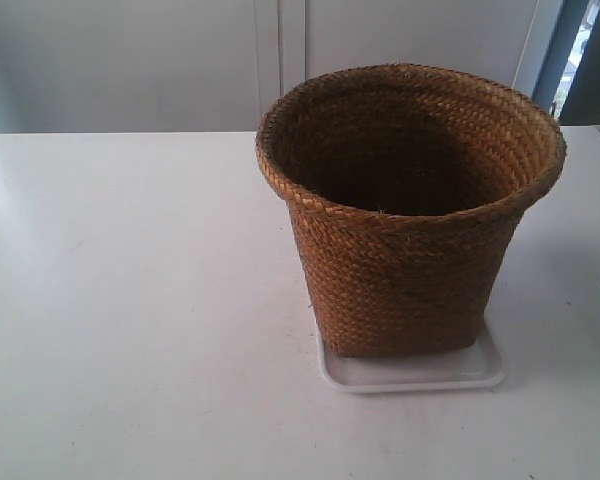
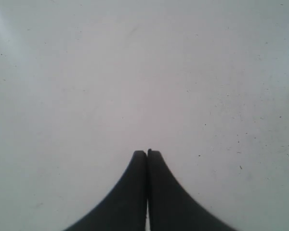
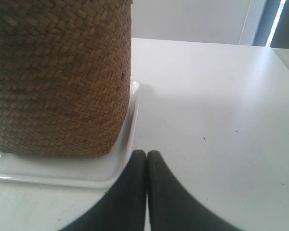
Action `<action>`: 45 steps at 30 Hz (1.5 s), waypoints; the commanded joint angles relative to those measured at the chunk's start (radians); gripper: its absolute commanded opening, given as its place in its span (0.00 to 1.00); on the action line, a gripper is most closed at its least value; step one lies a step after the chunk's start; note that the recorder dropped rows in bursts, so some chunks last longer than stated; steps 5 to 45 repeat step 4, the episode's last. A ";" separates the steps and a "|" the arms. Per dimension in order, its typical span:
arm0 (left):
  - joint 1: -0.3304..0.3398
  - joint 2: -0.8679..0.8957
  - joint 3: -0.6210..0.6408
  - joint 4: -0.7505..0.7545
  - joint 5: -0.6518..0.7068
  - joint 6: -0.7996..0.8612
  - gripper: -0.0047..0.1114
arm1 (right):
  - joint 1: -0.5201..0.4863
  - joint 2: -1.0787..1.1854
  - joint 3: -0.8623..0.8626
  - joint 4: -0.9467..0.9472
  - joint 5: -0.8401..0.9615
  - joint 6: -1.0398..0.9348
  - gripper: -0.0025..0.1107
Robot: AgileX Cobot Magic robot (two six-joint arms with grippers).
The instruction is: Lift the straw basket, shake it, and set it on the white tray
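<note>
The straw basket (image 1: 410,210) stands upright on the white tray (image 1: 480,374) right of the exterior view's middle; no arm shows there. In the right wrist view the basket (image 3: 58,77) fills the tray (image 3: 62,174), and my right gripper (image 3: 147,153) is shut with nothing between its dark fingers, just off the tray's corner and apart from the basket. My left gripper (image 2: 147,152) is shut too, empty, over bare white table with neither basket nor tray in its view.
A white table (image 1: 130,300) carries everything. A pale wall (image 1: 130,60) runs behind it, with a dark window frame (image 1: 570,50) at the back right. The table's far edge (image 3: 202,42) shows in the right wrist view.
</note>
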 commanded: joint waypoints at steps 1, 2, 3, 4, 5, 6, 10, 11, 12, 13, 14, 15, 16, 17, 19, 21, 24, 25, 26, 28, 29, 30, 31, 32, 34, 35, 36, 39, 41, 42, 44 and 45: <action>0.003 -0.004 0.004 -0.011 0.003 -0.008 0.04 | -0.005 -0.007 0.005 0.001 -0.001 0.005 0.02; 0.003 -0.004 0.004 -0.011 0.003 -0.008 0.04 | -0.005 -0.007 0.005 0.001 -0.001 0.005 0.02; 0.003 -0.004 0.004 -0.011 0.003 -0.008 0.04 | -0.005 -0.007 0.005 0.001 -0.001 0.005 0.02; 0.003 -0.004 0.004 -0.011 0.003 -0.008 0.04 | -0.005 -0.007 0.005 0.001 -0.001 0.005 0.02; 0.003 -0.004 0.004 -0.011 0.003 -0.008 0.04 | -0.005 -0.007 0.005 0.001 -0.001 0.005 0.02; 0.003 -0.004 0.004 -0.011 0.003 -0.008 0.04 | -0.005 -0.007 0.005 0.001 -0.001 0.005 0.02; 0.003 -0.004 0.004 -0.011 0.003 -0.008 0.04 | -0.005 -0.007 0.005 0.001 -0.001 0.005 0.02; 0.003 -0.004 0.004 -0.011 0.003 -0.008 0.04 | -0.005 -0.007 0.005 0.001 -0.001 0.005 0.02; 0.003 -0.004 0.004 -0.011 0.003 -0.008 0.04 | -0.005 -0.007 0.005 0.001 -0.001 0.005 0.02; 0.003 -0.004 0.004 -0.011 0.003 -0.008 0.04 | -0.005 -0.007 0.005 0.001 -0.001 0.005 0.02; 0.003 -0.004 0.004 -0.011 0.003 -0.008 0.04 | -0.005 -0.007 0.005 0.001 -0.001 0.005 0.02; 0.003 -0.004 0.004 -0.011 0.003 -0.008 0.04 | -0.005 -0.007 0.005 0.001 -0.001 0.005 0.02; 0.003 -0.004 0.004 -0.011 0.003 -0.008 0.04 | -0.005 -0.007 0.005 0.001 -0.001 0.005 0.02; 0.003 -0.004 0.004 -0.011 0.003 -0.008 0.04 | -0.005 -0.007 0.005 0.001 -0.001 0.005 0.02; 0.003 -0.004 0.004 -0.011 0.003 -0.008 0.04 | -0.005 -0.007 0.005 0.001 -0.001 0.005 0.02; 0.003 -0.004 0.004 -0.011 0.003 -0.008 0.04 | -0.005 -0.007 0.005 0.001 -0.001 0.005 0.02; 0.003 -0.004 0.004 -0.011 0.003 -0.008 0.04 | -0.005 -0.007 0.005 0.001 -0.001 0.005 0.02; 0.003 -0.004 0.004 -0.011 0.003 -0.008 0.04 | -0.005 -0.007 0.005 0.001 -0.001 0.005 0.02; 0.003 -0.004 0.004 -0.011 0.003 -0.008 0.04 | -0.005 -0.007 0.005 0.001 -0.001 0.005 0.02; 0.003 -0.004 0.004 -0.011 0.003 -0.008 0.04 | -0.005 -0.007 0.005 0.001 -0.001 0.005 0.02; 0.003 -0.004 0.004 -0.011 0.003 -0.008 0.04 | -0.005 -0.007 0.005 0.001 -0.001 0.005 0.02; 0.003 -0.004 0.004 -0.011 0.003 -0.008 0.04 | -0.005 -0.007 0.005 0.001 -0.001 0.005 0.02; 0.003 -0.004 0.004 -0.011 0.003 -0.008 0.04 | -0.005 -0.007 0.005 0.001 -0.001 0.005 0.02; 0.003 -0.004 0.004 -0.011 0.003 -0.008 0.04 | -0.005 -0.007 0.005 0.001 -0.001 0.005 0.02; 0.003 -0.004 0.004 -0.011 0.003 -0.008 0.04 | -0.005 -0.007 0.005 0.001 -0.001 0.005 0.02; 0.003 -0.004 0.004 -0.011 0.003 -0.008 0.04 | -0.005 -0.007 0.005 0.001 -0.001 0.005 0.02; 0.003 -0.004 0.004 -0.011 0.003 -0.008 0.04 | -0.005 -0.007 0.005 0.001 -0.001 0.005 0.02; 0.003 -0.004 0.004 -0.011 0.003 -0.008 0.04 | -0.005 -0.007 0.005 0.001 -0.001 0.005 0.02; 0.003 -0.004 0.004 -0.011 0.003 -0.008 0.04 | -0.005 -0.007 0.005 0.001 -0.001 0.005 0.02; 0.003 -0.004 0.004 -0.011 0.003 -0.008 0.04 | -0.005 -0.007 0.005 0.001 -0.001 0.005 0.02; 0.003 -0.004 0.004 -0.011 0.003 -0.008 0.04 | -0.005 -0.007 0.005 0.001 -0.001 0.005 0.02; 0.003 -0.004 0.004 -0.011 0.003 -0.008 0.04 | -0.005 -0.007 0.005 0.001 -0.001 0.005 0.02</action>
